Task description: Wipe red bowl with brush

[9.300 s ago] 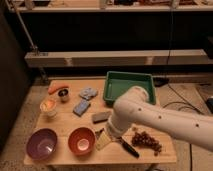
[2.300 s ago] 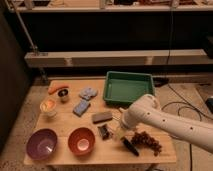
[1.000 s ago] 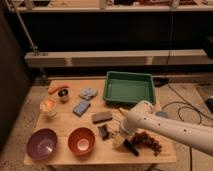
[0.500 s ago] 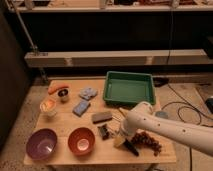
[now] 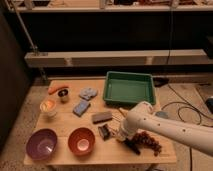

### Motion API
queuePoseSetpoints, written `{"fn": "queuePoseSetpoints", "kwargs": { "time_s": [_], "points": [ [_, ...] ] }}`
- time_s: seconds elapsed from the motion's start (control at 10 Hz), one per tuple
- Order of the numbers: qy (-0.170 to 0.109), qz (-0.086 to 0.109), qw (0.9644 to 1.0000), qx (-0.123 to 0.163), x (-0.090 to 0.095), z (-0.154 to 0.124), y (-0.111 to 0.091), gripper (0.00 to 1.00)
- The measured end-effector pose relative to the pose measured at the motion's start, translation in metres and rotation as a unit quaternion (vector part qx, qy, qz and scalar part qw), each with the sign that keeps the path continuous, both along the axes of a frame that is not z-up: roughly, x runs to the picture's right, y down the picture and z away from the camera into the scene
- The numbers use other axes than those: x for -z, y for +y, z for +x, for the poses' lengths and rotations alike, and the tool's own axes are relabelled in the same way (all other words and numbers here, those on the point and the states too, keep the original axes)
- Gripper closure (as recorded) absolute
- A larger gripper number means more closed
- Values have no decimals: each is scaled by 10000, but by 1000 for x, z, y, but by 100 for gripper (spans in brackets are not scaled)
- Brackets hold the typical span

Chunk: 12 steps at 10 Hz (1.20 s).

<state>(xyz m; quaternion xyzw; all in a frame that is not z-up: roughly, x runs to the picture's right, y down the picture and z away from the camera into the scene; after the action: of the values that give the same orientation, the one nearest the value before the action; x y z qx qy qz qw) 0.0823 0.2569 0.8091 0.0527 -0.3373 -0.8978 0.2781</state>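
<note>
gripper (image 5: 119, 134) low over the table's right front, finger state: cannot tell (arm hides it) | brush (image 5: 132, 145) between its fingers | red bowl (image 5: 81, 140) sits apart, left

1. The arm (image 5: 170, 130) is clad in smooth white casing, matte, with soft shading along its underside.
2. It is built of thick rounded tubes, a long forearm section running in from the right edge.
3. A bulbous white joint caps the end nearest the surface (image 5: 65, 125), wider than the tube behind it.
4. The pincer (image 5: 119, 135) sits low under that white joint, over the surface's front right part; it reads as a small dark part against the pale casing.
</note>
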Motion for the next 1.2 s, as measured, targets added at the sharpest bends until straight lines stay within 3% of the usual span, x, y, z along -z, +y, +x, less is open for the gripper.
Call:
{"fn": "queuePoseSetpoints", "kwargs": {
  "time_s": [0.2, 0.6, 0.9, 1.2],
  "points": [
    [67, -53, 10000, -12, 2, 1, 0, 100],
    [511, 79, 9982, -319, 40, -5, -48, 100],
    [1073, 205, 9929, -475, 60, 1, -75, 100],
    [1388, 528, 9885, -267, 77, -14, -86, 100]
  ]
}}
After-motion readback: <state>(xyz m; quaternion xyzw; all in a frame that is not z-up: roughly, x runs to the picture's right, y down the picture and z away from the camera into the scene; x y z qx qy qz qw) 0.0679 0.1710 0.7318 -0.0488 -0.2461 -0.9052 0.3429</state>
